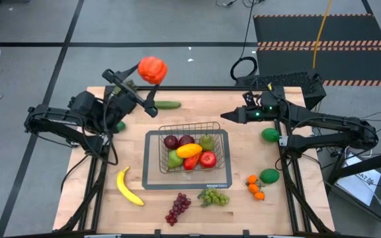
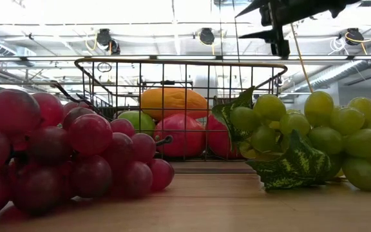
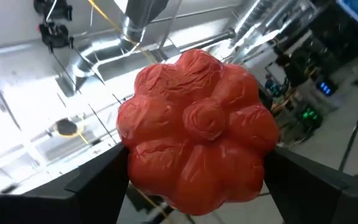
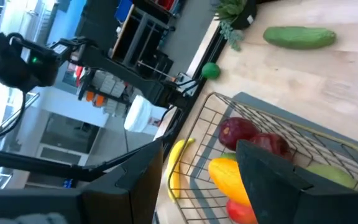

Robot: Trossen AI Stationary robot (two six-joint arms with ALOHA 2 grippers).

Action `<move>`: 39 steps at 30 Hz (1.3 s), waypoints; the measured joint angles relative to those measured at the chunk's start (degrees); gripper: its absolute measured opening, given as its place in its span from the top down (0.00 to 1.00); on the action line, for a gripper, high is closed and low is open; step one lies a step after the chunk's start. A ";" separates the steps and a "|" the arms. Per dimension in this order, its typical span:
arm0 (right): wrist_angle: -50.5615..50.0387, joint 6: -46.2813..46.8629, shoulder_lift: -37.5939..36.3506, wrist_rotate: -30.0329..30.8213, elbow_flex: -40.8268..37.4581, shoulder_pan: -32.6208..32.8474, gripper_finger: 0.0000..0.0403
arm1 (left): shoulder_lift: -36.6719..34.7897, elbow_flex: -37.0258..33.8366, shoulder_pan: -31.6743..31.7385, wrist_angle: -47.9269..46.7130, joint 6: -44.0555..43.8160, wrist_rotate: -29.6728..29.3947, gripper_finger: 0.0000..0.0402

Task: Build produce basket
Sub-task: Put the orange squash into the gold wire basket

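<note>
You have the wooden counter (image 1: 243,205) under everything, and the basket (image 1: 217,135) sits at its middle on a dark grey base. Inside the basket lie two dark red fruits, a green pear, a yellow-orange piece and a red apple (image 1: 208,158). Your left gripper (image 1: 145,78) is raised beyond the basket's far left corner, its jaws clamped on a lumpy red tomato (image 1: 152,69). Your right gripper (image 1: 229,116) waits just past the basket's far right corner, jaws apart and holding nothing. The banana (image 1: 127,188) lies to the basket's near left; the red grapes (image 1: 178,207) and green grapes (image 1: 214,196) lie in front of it. The cucumber (image 1: 169,104) rests behind the basket. Two green balls (image 1: 270,135) and the small oranges (image 1: 254,187) sit to the basket's right.
</note>
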 joint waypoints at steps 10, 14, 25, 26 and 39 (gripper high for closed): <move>0.65 0.15 0.01 3.07 0.00 1.42 0.50 | 0.00 0.00 0.00 0.05 2.45 -0.02 0.17; 0.85 -0.31 0.02 3.10 0.00 1.41 0.50 | 0.00 0.00 0.00 -0.07 1.67 -0.03 0.17; 0.83 -3.87 0.02 2.58 0.00 1.41 0.50 | 0.00 0.00 0.00 -0.04 0.24 -3.48 0.17; 0.83 -4.45 0.02 2.58 0.00 1.41 0.50 | 0.00 0.00 0.00 -0.04 -0.13 -3.59 0.17; 0.83 -7.59 0.02 2.26 0.00 1.41 0.50 | 0.02 0.00 1.77 1.02 -21.98 -4.68 0.17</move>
